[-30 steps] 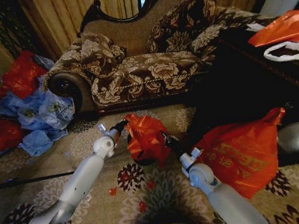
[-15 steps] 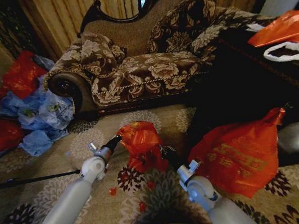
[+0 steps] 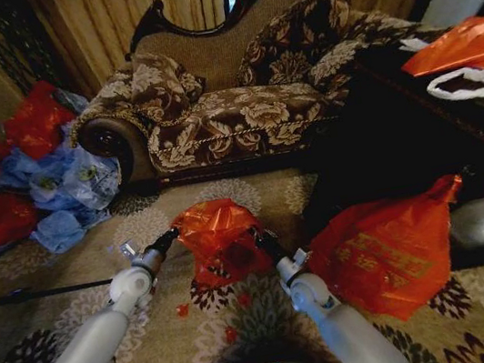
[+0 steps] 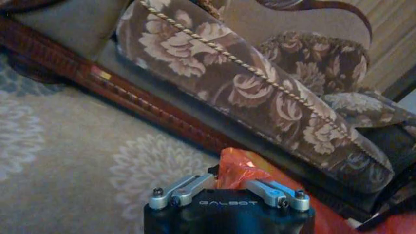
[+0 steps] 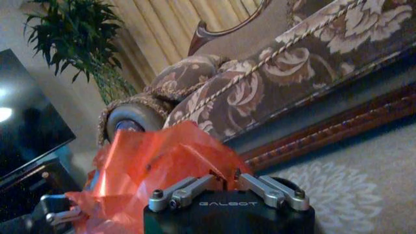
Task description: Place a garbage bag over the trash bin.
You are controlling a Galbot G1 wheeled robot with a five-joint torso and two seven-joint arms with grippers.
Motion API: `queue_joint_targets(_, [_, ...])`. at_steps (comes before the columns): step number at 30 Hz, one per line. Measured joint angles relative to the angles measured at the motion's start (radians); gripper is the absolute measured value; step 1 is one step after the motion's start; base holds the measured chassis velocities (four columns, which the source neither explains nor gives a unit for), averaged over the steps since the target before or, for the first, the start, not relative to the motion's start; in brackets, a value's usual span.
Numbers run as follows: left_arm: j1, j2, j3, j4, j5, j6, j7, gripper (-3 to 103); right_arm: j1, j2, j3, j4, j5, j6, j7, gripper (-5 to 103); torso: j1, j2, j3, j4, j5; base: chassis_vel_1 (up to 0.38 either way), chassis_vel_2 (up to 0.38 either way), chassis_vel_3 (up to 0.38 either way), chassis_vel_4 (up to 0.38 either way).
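A floral-patterned sofa (image 3: 238,99) with a dark carved wooden frame stands at the back of the room, and everything else can be placed from it. Behind the sofa hang tan curtains (image 3: 132,10). Off its rolled arm, on the floor, lies a heap of blue plastic bags (image 3: 68,186) mixed with red ones (image 3: 34,118). In front of the sofa spreads a beige carpet (image 3: 139,230) with flower medallions, scattered with small red scraps (image 3: 182,310). Off the sofa's other end, a large bulging orange bag bundle (image 3: 391,250) sits on the floor, and beyond it a dark surface (image 3: 453,120) carries another orange bag (image 3: 469,42) and a white bag (image 3: 479,81). A leafy plant (image 5: 71,34) rises beside the sofa's arm.
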Motion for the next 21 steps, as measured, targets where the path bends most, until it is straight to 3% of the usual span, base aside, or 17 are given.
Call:
queue_joint_targets(5, [-0.097, -0.043, 0.057, 0.049, -0.008, 0.018, -0.036, 0, 0.026, -0.013, 0.023, -0.004, 0.005, 0.001, 0.007, 0, 0.0, 0.0, 0.0, 0.0001, 0.0001, 0.0, 0.0, 0.0, 0.0])
queue_joint_targets(8, [-0.238, -0.103, 0.155, 0.119, -0.04, 0.038, -0.095, 0, 0.042, -0.032, 0.063, -0.002, 0.021, 0.002, 0.013, 0, 0.0, 0.0, 0.0, -0.0001, 0.0001, 0.0, 0.0, 0.0, 0.0])
queue_joint_targets(16, [-0.45, -0.173, 0.283, 0.216, -0.087, 0.046, -0.115, 0, 0.021, -0.072, 0.123, 0.056, 0.036, 0.003, 0.013, 0, 0.0, 0.0, 0.0, -0.0001, 0.0004, 0.0, 0.0, 0.0, 0.0])
queue_joint_targets(21, [-0.499, -0.192, 0.303, 0.246, -0.101, 0.052, -0.112, 0, -0.011, -0.083, 0.132, 0.097, 0.041, 0.002, 0.01, 0, 0.0, 0.0, 0.0, -0.0003, 0.0003, 0.0, 0.0, 0.0, 0.0])
